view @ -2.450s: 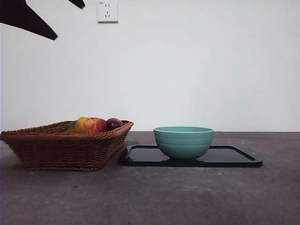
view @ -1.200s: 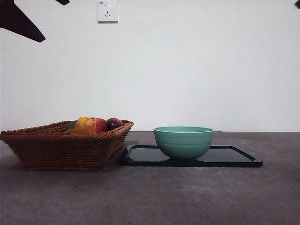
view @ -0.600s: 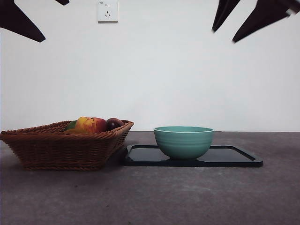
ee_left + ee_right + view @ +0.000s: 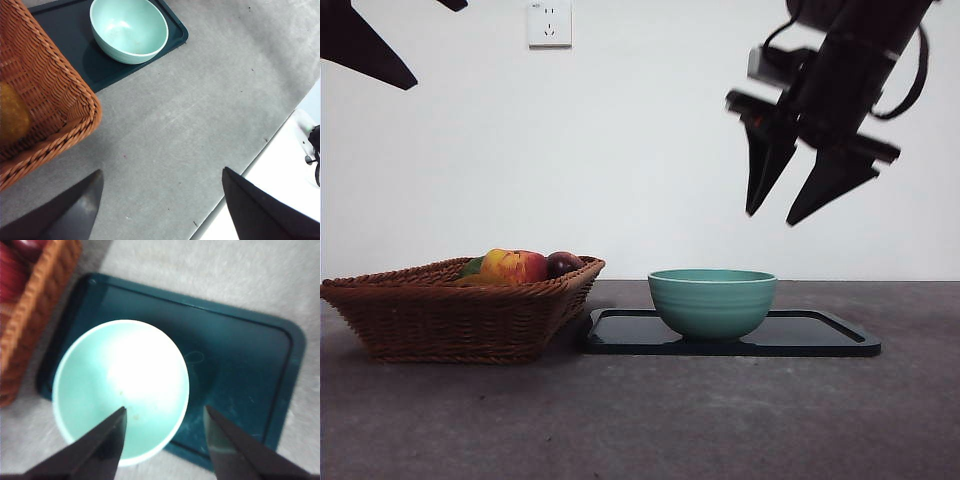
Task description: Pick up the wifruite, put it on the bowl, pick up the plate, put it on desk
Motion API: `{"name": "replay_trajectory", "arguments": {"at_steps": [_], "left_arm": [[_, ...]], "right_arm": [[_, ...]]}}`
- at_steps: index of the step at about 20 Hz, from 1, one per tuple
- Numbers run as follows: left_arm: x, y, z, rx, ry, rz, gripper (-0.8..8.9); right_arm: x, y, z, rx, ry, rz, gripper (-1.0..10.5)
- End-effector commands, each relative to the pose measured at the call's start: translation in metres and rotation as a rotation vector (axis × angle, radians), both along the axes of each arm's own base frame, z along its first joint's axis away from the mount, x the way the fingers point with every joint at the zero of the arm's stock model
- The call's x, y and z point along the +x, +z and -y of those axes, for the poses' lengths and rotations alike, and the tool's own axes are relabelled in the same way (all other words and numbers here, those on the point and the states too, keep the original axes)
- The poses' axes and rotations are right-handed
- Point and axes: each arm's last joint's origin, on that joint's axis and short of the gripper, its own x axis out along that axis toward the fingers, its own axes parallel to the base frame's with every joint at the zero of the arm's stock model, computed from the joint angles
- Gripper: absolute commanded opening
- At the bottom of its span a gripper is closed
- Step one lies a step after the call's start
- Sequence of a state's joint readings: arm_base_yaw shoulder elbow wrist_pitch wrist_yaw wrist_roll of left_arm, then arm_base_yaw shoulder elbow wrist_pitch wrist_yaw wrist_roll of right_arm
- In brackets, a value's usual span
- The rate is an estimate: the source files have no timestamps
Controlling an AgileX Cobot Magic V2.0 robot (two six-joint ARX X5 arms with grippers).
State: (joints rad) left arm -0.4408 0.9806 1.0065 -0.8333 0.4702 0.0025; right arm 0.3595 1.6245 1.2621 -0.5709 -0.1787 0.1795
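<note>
Right end effector (image 4: 778, 217): it was seen high over the bowl's right side, and its two black jaws were about half open. Nothing was held in it.

Left end effector (image 4: 159, 200): it was parked up high beside the basket. Its jaws were wide apart, and nothing was held.

Wifruite (image 4: 11, 117): a dull orange-brown bit of it was seen inside the basket (image 4: 460, 320), near one wall. Most of it was cut off, so its whole shape could not be told. No end effector was near it.

Other fruit: a red-yellow apple (image 4: 515, 266) and a dark plum (image 4: 563, 263) were seen peeking over the basket rim.

Bowl (image 4: 712, 302): it was left empty, and it was set on the plate (image 4: 825, 335), toward the end nearest the basket.

Plate: it was laid flat on the surface (image 4: 650, 420), just beside the basket.

How the wifruite may handle: it was judged to be small, light and rounded, so it could roll or slip. A soft squeeze across its narrow middle would likely be best.

How the plate may handle: it was judged to be stiff, smooth and thin. A raised edge would likely be the best place to be gripped, and the bowl on it could slide.
</note>
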Motion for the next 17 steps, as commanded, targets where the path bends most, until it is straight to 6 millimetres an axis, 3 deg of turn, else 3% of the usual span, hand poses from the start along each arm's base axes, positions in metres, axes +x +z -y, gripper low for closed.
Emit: {"name": "replay_trajectory", "arguments": {"at_steps": [1,9,14,17], "left_arm": [[0.001,0.003,0.002,-0.004,-0.015,0.022,3.75],[0.001,0.003,0.002,-0.003,-0.015,0.022,3.75],[0.001,0.003,0.002,-0.003,-0.015,0.022,3.75],[0.001,0.003,0.002,-0.003,-0.015,0.022,3.75]], "right_arm": [[0.012,-0.010,-0.006,-0.010,0.012,0.001,2.5],[0.031,-0.050,-0.013,-0.034,0.012,-0.061,2.4],[0.035,-0.054,-0.015,-0.029,0.012,-0.049,1.2],[0.035,-0.054,-0.015,-0.027,0.012,-0.043,1.0]]}}
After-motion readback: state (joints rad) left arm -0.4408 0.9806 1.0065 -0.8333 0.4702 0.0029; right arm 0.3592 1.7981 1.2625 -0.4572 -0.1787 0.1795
